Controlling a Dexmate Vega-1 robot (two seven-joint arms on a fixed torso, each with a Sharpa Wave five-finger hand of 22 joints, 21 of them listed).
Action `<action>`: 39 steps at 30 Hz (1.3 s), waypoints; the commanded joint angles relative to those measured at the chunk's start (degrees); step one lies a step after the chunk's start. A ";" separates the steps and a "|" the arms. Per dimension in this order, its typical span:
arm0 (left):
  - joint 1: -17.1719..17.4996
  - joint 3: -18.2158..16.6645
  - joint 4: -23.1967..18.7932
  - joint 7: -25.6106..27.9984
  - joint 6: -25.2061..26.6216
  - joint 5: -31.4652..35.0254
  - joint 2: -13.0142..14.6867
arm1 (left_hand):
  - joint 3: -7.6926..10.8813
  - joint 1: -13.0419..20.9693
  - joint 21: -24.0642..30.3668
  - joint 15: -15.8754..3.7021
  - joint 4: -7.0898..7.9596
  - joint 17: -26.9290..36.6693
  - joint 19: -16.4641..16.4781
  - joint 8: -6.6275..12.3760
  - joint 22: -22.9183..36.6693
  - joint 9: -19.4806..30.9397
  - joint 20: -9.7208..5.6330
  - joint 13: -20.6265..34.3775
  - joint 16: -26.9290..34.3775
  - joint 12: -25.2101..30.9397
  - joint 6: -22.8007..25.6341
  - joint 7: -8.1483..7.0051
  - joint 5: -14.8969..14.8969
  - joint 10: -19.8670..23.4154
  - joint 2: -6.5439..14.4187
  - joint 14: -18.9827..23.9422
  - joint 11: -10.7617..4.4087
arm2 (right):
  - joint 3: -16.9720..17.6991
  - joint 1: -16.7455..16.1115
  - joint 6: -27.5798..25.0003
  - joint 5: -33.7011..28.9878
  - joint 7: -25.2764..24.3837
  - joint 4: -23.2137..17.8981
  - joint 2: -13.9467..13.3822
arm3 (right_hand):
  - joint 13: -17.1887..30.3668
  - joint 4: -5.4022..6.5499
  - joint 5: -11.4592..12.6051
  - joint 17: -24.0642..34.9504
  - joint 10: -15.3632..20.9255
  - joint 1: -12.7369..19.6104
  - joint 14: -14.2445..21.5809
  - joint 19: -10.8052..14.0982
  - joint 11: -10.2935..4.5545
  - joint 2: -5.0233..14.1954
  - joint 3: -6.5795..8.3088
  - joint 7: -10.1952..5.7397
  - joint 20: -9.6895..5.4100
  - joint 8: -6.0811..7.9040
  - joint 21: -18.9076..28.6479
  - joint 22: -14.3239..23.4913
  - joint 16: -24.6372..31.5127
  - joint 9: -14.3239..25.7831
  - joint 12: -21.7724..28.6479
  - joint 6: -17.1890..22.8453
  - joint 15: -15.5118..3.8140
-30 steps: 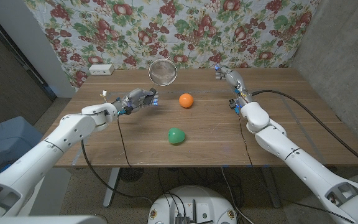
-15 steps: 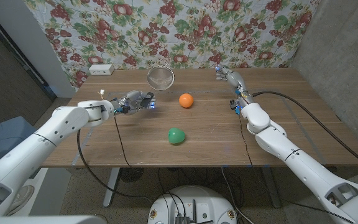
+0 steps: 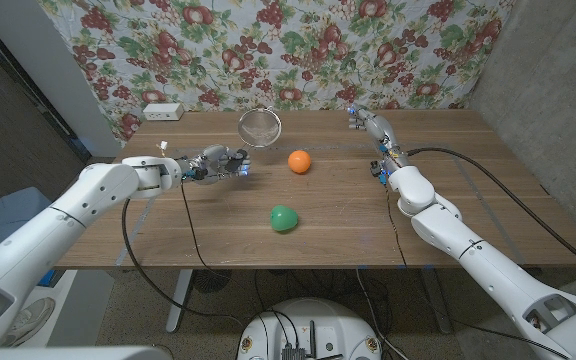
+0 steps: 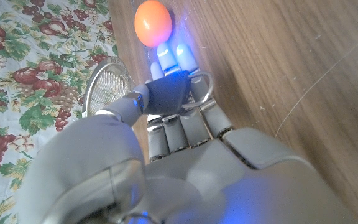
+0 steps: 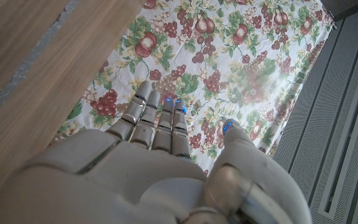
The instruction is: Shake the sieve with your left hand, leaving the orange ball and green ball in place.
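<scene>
Sieve gripped by left hand fingers nr far edge, right hand fingers spread.

I see a big brown wooden table in the middle of the room. Behind it, at 12 o'clock, hangs a cloth with red fruit and green leaves on it. At 3 o'clock there is a plain gray wall. At 9 o'clock there is a dark wall. A small white box sits on the table at 11 o'clock, near the cloth. The floor under the table is gray. The light is soft and even.
</scene>
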 commanded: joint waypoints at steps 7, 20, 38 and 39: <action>-2.96 4.38 3.75 -14.58 -9.16 9.18 2.02 | 0.96 0.67 0.91 -6.35 1.50 0.36 -1.66 -0.04 -0.22 1.03 -2.54 0.44 -0.38 -0.30 4.24 2.72 0.37 5.22 1.39 4.31 -5.88 | 0.32 -0.17 0.01 0.73 -0.47 0.33 0.47 | -0.23 -0.65 -0.19 -0.28 0.04 -0.53 0.23 0.48 0.20 -0.06 0.21 0.48 0.09 0.02 -0.61 0.04 0.10 0.14 -0.04 -0.01 0.07; -2.44 5.48 10.64 -29.28 -30.64 18.69 0.03 | 0.48 0.28 1.49 -6.55 1.99 0.55 -2.50 0.22 -0.40 1.66 -3.27 0.67 -0.48 -0.52 4.39 0.94 0.53 5.32 1.21 4.35 -6.75 | 0.95 -0.48 0.49 4.90 1.27 1.28 1.55 | -0.47 -0.90 -0.14 -0.57 -0.06 -0.57 0.05 0.57 0.13 0.04 0.35 0.36 0.07 -0.02 -0.87 0.05 0.06 0.10 -0.08 -0.12 0.07; -3.67 5.81 14.88 -38.08 -38.78 20.88 -1.19 | -0.03 -0.23 1.85 -6.66 2.46 0.54 -4.53 0.46 -0.58 2.36 -3.31 0.86 -1.16 -1.02 4.46 -0.37 0.79 4.80 1.03 3.51 -7.55 | 2.20 -0.42 2.75 12.58 6.05 4.74 3.40 | -1.49 -1.89 -0.07 -1.70 -2.69 -0.65 -2.37 0.25 -0.46 -0.05 0.73 -0.26 -0.71 -0.83 -2.12 -0.05 -0.82 -0.15 -0.91 -2.46 -0.56; -3.87 5.91 15.11 -38.52 -38.89 20.92 -1.24 | -0.06 -0.25 1.89 -6.66 2.48 0.54 -4.57 0.49 -0.58 2.39 -3.29 0.87 -1.19 -1.06 4.50 -0.43 0.80 4.73 1.02 3.48 -7.46 | 2.30 -0.41 2.97 13.13 6.43 5.02 3.56 | -1.54 -1.93 -0.07 -1.75 -2.70 -0.66 -2.38 0.23 -0.48 -0.03 0.75 -0.24 -0.73 -0.89 -2.18 -0.06 -0.81 -0.17 -0.89 -2.67 -0.58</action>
